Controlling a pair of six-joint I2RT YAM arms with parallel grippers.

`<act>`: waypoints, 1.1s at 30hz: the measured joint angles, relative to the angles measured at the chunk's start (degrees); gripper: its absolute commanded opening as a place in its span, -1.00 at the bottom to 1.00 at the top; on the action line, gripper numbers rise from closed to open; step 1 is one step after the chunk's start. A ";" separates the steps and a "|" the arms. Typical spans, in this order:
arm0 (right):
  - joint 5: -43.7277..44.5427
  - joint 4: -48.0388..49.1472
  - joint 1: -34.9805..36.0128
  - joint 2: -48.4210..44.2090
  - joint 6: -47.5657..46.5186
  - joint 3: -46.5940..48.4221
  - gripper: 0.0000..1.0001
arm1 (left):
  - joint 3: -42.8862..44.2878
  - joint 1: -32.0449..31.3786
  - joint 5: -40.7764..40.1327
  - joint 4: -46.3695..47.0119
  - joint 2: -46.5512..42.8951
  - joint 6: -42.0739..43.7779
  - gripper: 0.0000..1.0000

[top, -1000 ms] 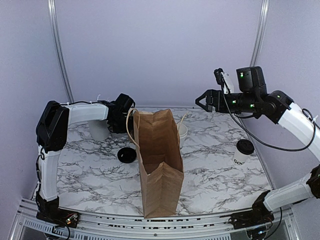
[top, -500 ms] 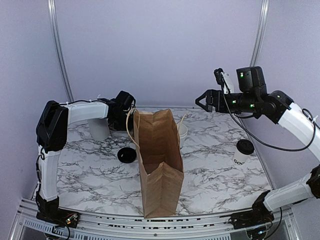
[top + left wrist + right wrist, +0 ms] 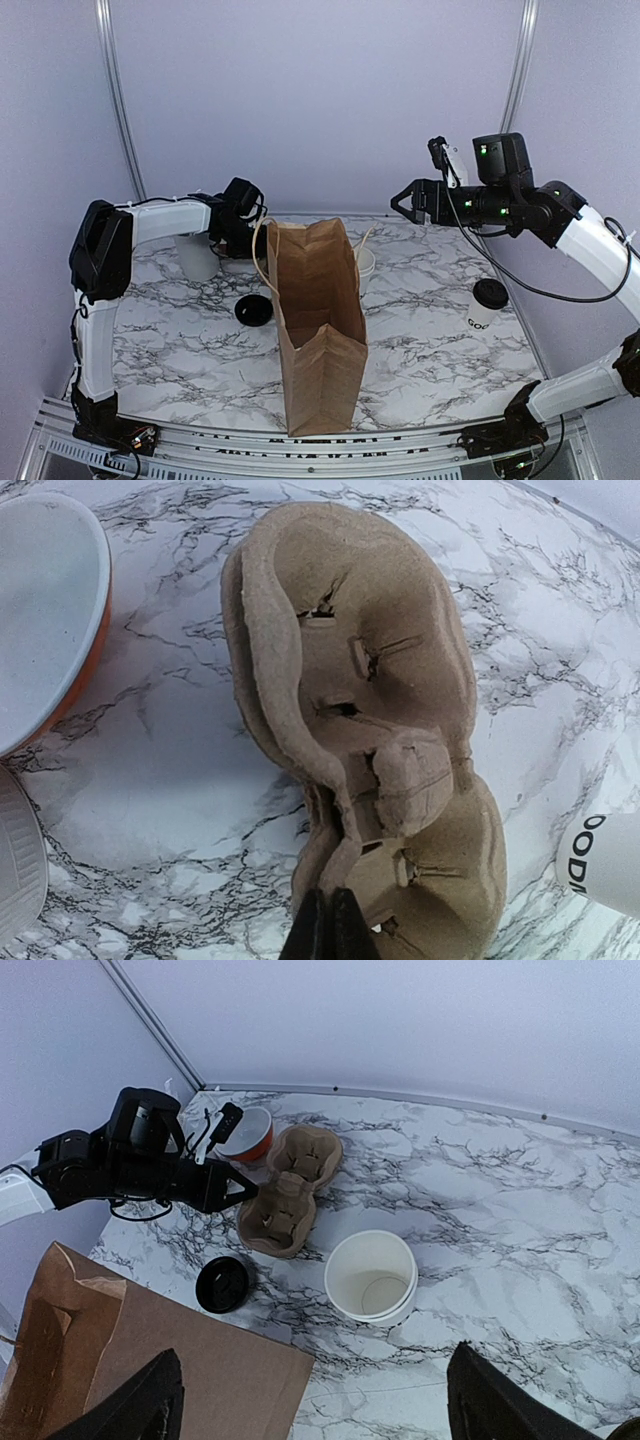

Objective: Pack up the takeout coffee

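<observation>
Left gripper [image 3: 322,912]: fingers pressed together, tips at the cardboard carrier's [image 3: 350,680] rim, far left; whether they pinch it is unclear.
Right gripper [image 3: 398,205]: spread wide, empty, raised at far right.
Takeout coffee [image 3: 488,303]: upright on the table [image 3: 430,350], right of the paper bag [image 3: 318,320].

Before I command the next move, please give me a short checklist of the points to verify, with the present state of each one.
1. The brown paper bag stands upright with its mouth open: ok.
2. The takeout coffee, a white paper cup with a black dome lid, is upright on the table with its lid on: ok.
3. The right gripper is open, raised and holds nothing: ok.
4. The left gripper is shut at the near rim of the brown moulded-pulp cup carrier; whether it pinches the rim: cannot tell.
5. The coffee is inside the bag: not ok, not yet done.
</observation>
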 measured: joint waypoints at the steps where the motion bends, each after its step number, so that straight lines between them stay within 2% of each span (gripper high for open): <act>1: 0.00 0.00 0.00 0.00 0.00 0.00 0.76 | 0.00 0.28 0.87 0.04 -0.07 0.04 -1.00; 21: -0.17 0.02 0.00 0.17 -0.02 0.00 0.76 | -1.53 4.02 15.39 4.11 -1.11 -0.59 -1.00; 33: -0.17 0.00 0.00 0.15 -0.02 0.00 0.76 | -1.53 4.02 16.39 4.94 -1.36 -0.92 -1.00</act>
